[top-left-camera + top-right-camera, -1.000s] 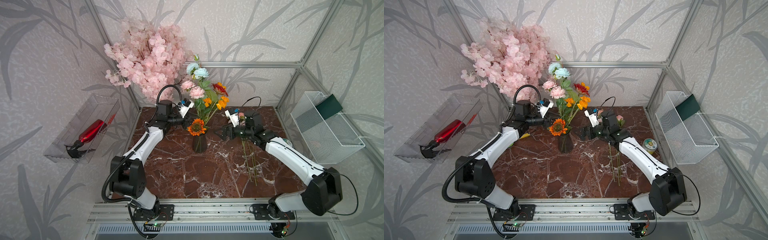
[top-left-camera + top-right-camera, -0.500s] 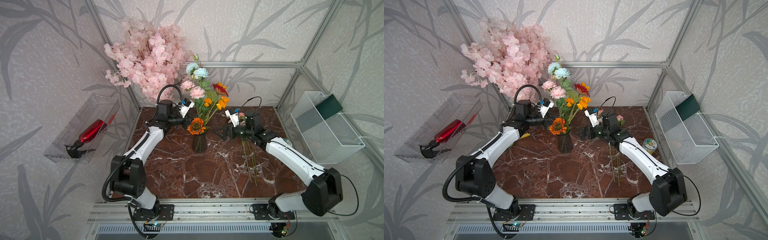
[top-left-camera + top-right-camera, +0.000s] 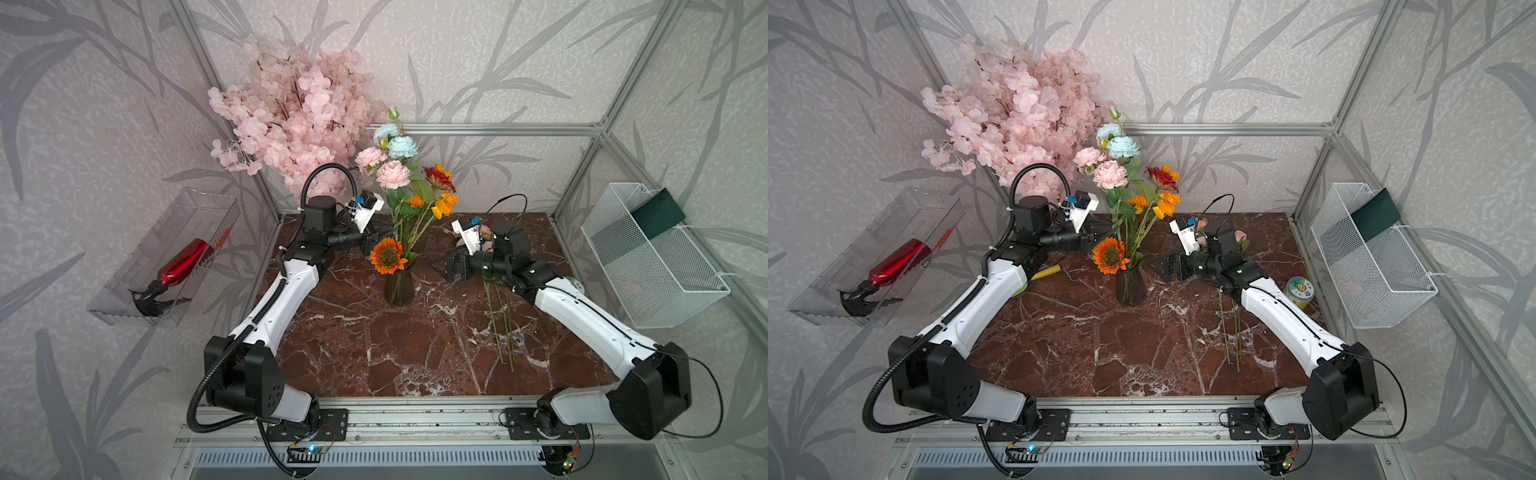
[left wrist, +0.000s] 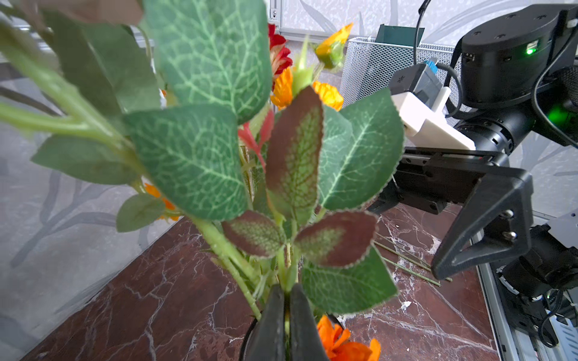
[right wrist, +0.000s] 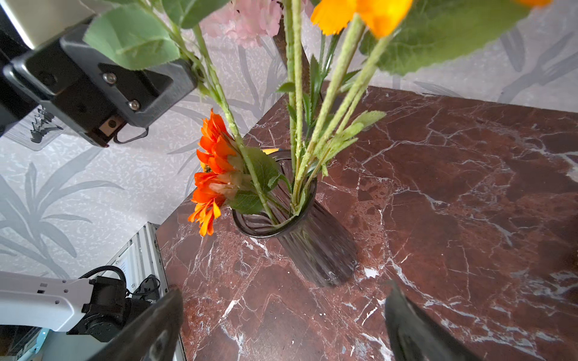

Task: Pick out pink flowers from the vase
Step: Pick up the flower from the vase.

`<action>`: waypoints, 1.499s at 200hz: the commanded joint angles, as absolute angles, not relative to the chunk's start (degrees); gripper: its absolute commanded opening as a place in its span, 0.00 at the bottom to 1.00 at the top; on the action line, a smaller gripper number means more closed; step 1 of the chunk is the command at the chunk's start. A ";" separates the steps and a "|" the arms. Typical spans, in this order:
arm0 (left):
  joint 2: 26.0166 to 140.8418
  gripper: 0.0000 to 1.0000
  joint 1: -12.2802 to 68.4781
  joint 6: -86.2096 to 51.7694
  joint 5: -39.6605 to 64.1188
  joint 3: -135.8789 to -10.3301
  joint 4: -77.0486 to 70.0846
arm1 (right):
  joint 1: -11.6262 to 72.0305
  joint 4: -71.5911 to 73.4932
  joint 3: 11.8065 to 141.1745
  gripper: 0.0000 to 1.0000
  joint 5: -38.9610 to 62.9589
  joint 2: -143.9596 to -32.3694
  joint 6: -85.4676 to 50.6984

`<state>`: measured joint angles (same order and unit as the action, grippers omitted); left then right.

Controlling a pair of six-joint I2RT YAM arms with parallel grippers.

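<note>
Marble table [image 3: 374, 353] inside a wallpapered cell; my listing follows.

- Vase [image 3: 399, 286]: upright at mid-table, holding mixed blooms, with a sunflower [image 3: 387, 255] at its rim.
- Pink flowers [image 3: 392, 174]: two heads stand high in the vase, just below the blue flowers [image 3: 402, 146].
- Loose pink heads [image 3: 1240, 235]: these lie on the table behind the right arm [image 3: 582, 311], and their long stems [image 3: 498, 324] run under it.
- Left gripper [image 4: 286, 297]: pressed together on a leafy stem [image 5: 219, 93] above the vase. I cannot tell which bloom that stem carries.
- Right gripper [image 5: 283, 292]: jaws spread wide and holding nothing, near the vase on its right side and not touching it.
</note>
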<state>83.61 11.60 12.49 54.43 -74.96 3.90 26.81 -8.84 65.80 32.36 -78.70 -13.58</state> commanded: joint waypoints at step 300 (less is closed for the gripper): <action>74.21 0.02 21.88 4.33 41.30 -92.75 -0.64 | 30.03 -15.27 89.43 0.99 35.33 -77.07 -7.36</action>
